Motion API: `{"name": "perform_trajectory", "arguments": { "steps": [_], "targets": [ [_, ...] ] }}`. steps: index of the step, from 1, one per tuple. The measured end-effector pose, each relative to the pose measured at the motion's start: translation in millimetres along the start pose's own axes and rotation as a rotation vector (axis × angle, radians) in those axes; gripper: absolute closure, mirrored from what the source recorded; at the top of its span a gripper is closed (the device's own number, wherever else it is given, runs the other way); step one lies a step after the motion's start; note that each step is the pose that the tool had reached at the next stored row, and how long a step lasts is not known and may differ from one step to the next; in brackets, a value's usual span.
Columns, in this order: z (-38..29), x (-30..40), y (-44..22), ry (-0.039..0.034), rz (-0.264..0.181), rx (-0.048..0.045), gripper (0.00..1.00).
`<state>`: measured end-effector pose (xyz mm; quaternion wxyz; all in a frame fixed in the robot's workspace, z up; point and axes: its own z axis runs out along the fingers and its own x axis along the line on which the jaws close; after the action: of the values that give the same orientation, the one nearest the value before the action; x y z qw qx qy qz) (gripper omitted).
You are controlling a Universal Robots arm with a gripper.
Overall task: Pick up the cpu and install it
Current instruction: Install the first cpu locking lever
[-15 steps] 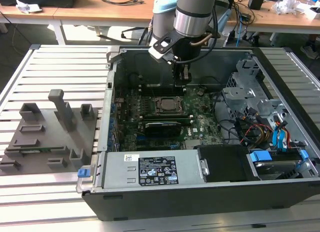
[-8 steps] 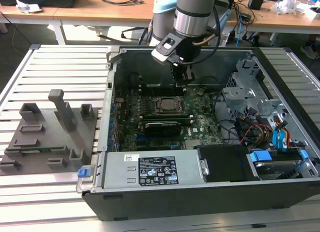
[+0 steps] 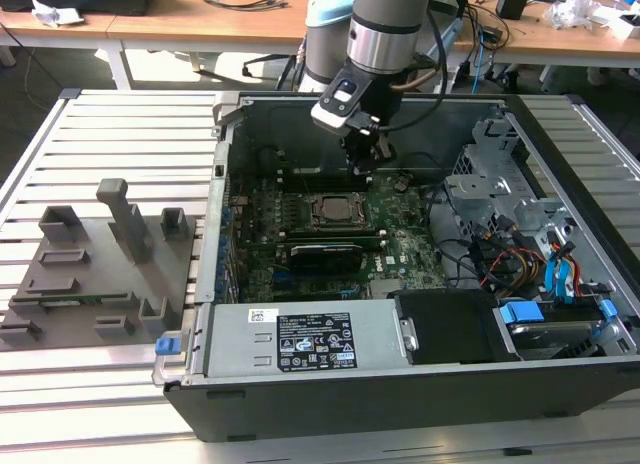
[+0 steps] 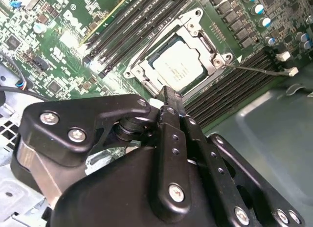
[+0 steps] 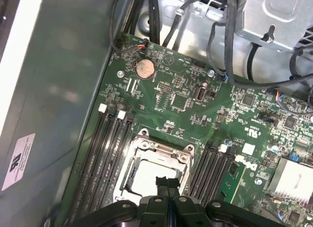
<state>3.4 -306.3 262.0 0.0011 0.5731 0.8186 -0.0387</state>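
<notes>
The cpu [image 3: 330, 210] lies flat in the motherboard socket inside the open computer case, its silvery top plate facing up. Both wrist views show the cpu [image 4: 178, 65] [image 5: 145, 178] ringed by the metal socket frame [image 4: 197, 22] [image 5: 162, 146]. My gripper [image 3: 364, 162] hangs above the board, just beyond the socket toward the case's back wall. In both wrist views the gripper [image 4: 166, 93] [image 5: 167, 180] is shut, its black fingers pressed together with nothing between them, and the tips overlap the cpu's edge.
Memory slots [image 5: 107, 153] flank the socket on both sides. A power supply [image 3: 300, 342] fills the case's near side, with a drive cage [image 3: 497, 174] and cables [image 3: 520, 259] on the exterior view's right. A grey tray with blocks [image 3: 95, 269] lies outside the case on the exterior view's left.
</notes>
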Motion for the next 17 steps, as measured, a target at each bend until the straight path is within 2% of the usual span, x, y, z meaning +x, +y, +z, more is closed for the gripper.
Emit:
{"name": "perform_trajectory", "arguments": {
  "steps": [8, 9, 17],
  "targets": [
    [0.0, 0.0, 0.0, -0.0056, -0.089, -0.0041, 0.89],
    [0.0, 0.0, 0.0, -0.0078, -0.125, -0.0057, 0.89],
    [0.0, 0.0, 0.0, -0.0167, -0.267, -0.0123, 0.89]
  ]
}}
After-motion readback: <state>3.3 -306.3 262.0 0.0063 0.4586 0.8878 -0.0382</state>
